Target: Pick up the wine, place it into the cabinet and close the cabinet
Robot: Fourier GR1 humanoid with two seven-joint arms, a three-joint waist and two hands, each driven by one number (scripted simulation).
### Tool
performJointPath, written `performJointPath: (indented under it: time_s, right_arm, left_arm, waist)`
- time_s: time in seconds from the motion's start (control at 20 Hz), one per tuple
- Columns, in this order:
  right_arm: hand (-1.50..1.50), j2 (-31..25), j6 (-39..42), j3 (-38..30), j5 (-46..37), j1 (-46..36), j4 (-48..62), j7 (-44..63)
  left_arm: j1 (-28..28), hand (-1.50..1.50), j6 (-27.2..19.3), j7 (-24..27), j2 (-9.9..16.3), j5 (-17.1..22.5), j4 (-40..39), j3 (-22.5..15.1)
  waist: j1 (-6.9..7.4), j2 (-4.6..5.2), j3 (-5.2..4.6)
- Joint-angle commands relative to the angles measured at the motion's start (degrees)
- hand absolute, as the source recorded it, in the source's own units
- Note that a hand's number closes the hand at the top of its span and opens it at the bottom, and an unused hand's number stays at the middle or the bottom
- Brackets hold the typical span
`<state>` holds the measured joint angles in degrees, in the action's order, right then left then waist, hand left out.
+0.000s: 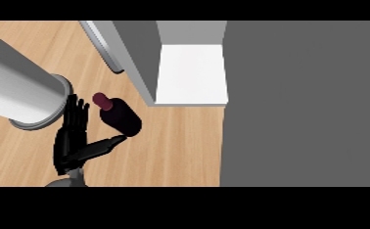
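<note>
My left hand (pixel 72 137) showed at the lower left of the head view, coming up from the bottom edge on the wooden counter (pixel 180 149). Its fingers (pixel 74 118) were straight and pointed away from me, and the thumb (pixel 107 145) was spread out to the right, so the hand was open and held nothing. The wine bottle (pixel 121 117) sat on the counter just to the right of those fingers, dark in the body with a maroon cap (pixel 103 101) at its far end. My thumb tip reached the near end of the bottle and seemed to touch it, though I could not tell for sure. I also could not tell whether the bottle stood upright or leaned. Beyond it was the cabinet (pixel 192 74), its white inside open to view and its door (pixel 104 44) swung out to the left. The bottle was outside the cabinet, near its front left corner. A broad grey cylinder (pixel 25 88) lay across the left edge, just beside my fingertips. My right hand did not show.
</note>
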<state>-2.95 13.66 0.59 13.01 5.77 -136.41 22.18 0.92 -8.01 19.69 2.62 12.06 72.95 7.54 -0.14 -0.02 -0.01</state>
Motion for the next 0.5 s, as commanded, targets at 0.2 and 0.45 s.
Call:
performJointPath:
  time_s: [0.2, 0.45]
  right_arm:
    - [-1.50, -1.80, -0.96, -3.16, 2.17, -4.54, 0.25, 3.66]
    - [-1.50, -0.71, -1.96, -0.99, 0.21, -5.40, 0.13, 4.52]
  left_arm:
    - [6.02, -1.50, 3.53, 5.41, 0.62, 1.35, -13.25, 1.97]
    - [13.50, -1.50, 3.29, 11.47, 0.85, 0.79, -26.88, 4.22]
  waist:
    - [0.03, 0.04, -0.01]
    - [-0.15, 0.11, -0.04]
